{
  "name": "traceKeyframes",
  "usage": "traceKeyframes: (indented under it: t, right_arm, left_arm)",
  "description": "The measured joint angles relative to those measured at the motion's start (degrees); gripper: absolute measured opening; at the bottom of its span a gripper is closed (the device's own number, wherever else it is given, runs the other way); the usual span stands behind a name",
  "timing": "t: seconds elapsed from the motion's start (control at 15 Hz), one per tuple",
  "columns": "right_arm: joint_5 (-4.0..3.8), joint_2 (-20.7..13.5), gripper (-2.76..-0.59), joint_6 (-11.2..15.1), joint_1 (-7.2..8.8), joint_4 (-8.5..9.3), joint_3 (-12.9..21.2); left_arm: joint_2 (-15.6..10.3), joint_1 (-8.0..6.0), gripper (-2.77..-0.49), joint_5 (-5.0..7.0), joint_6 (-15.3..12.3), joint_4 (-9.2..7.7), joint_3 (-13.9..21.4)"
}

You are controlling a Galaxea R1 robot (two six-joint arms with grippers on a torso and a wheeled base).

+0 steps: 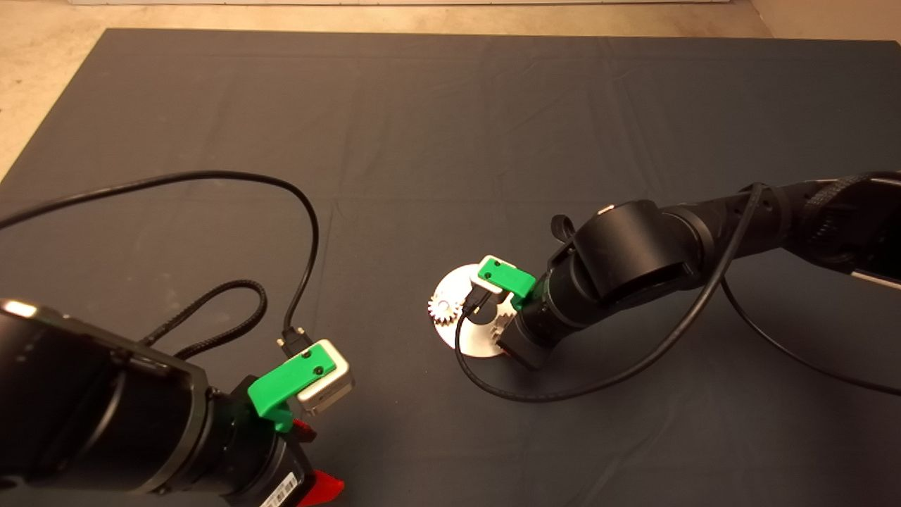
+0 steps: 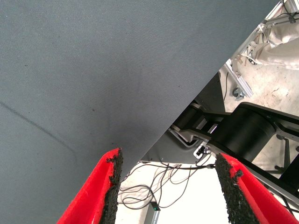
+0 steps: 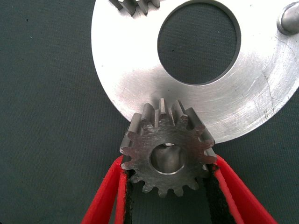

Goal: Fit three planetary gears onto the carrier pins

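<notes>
Gripping a planetary gear (image 3: 167, 156) over the disc (image 3: 140, 84), the right gripper (image 3: 167, 186) risks missing its pin; left gripper (image 2: 168, 196) waits open

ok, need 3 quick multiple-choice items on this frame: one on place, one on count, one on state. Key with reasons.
1. Where is the right gripper?
A. Over the disc's edge
B. Parked at the mat's far corner
C. Off the mat, above the floor

2. How many gears already sit on the disc, apart from the one being carried?
A. None
B. One
C. Three

3. What state are the left gripper's fingers in?
A. Shut on a gear
B. Shut on a cable
C. Open, holding nothing

Key:
1 A: the head view shows that arm reaching over the disc, and its wrist view shows the held gear at the disc's rim.
2 B: the head view shows a single gear on the disc's left side, with one bare pin in the wrist view.
3 C: the left wrist view shows a wide gap between its fingers, only mat and floor beyond.
</notes>
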Motion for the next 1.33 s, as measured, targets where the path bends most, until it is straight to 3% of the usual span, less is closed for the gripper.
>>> traceKeyframes:
  t: [1.33]
  right_arm:
    - [-0.25,0.0,-2.48,-0.01,1.88,1.05,-0.06]
  left_arm:
    - [0.0,0.0,-1.93,0.0,0.0,0.26,0.0]
